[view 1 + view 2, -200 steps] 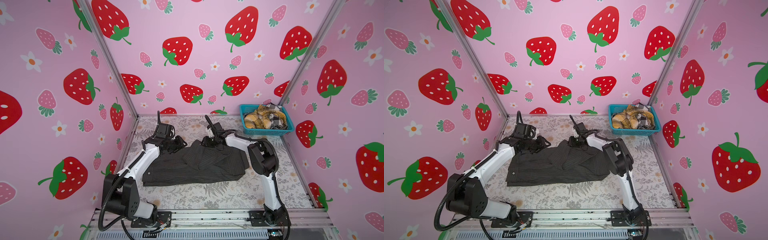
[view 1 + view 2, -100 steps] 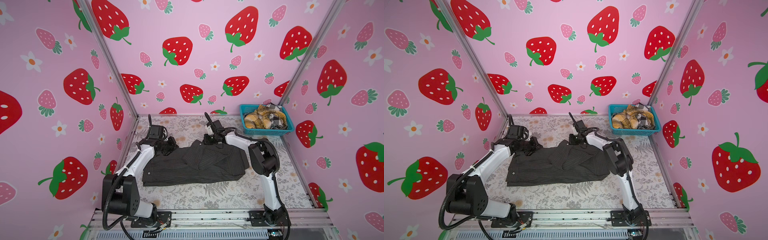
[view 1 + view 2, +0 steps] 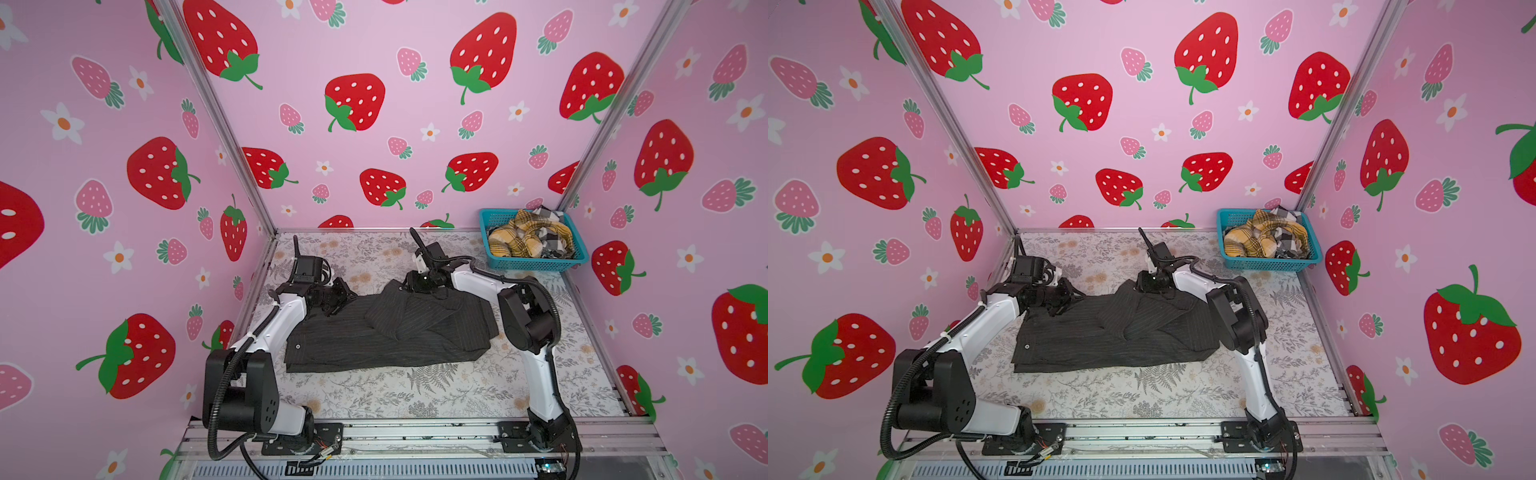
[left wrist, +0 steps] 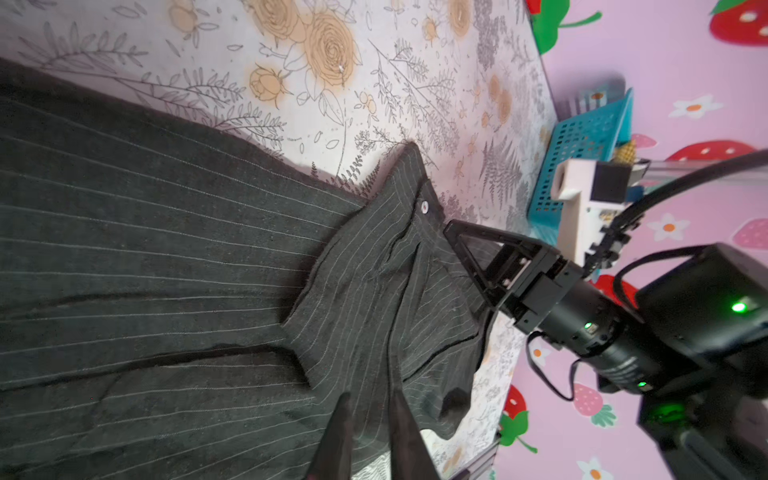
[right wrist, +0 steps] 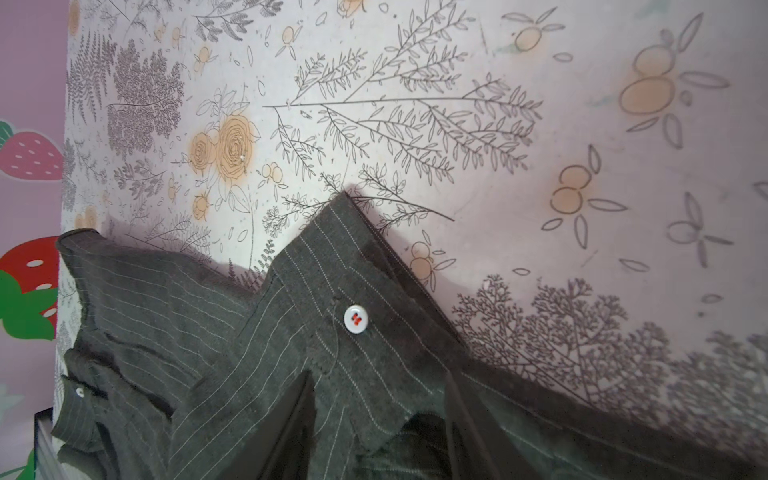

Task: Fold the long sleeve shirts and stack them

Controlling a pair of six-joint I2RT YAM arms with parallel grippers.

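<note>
Top views, charcoal shirt point(image 3: 390, 332): lies partly folded on the floral desk point(image 3: 374, 395), in the middle between both arms, with one sleeve laid across its body
Top views, teal basket point(image 3: 536, 264): stands in the far right corner, well apart from the charcoal shirt; it holds a bunched mustard plaid shirt point(image 3: 513, 243) and a black-and-white check shirt point(image 3: 555, 245)
Top views, left jaws: high above the charcoal shirt's far left edge; their gap is too small to tell here
Top views, right jaws: low at its far edge, near the middle
Left wrist, left jaws: two dark fingers point(image 4: 338, 440) stand a narrow gap apart over the striped cloth, holding nothing
Right wrist, right jaws: fingers point(image 5: 301, 424) stand wide apart with the end of the cuff point(image 5: 324, 257) between them, not pinched
Right wrist, cuff: white button point(image 5: 356, 319) faces up, corner points onto bare desk
</note>
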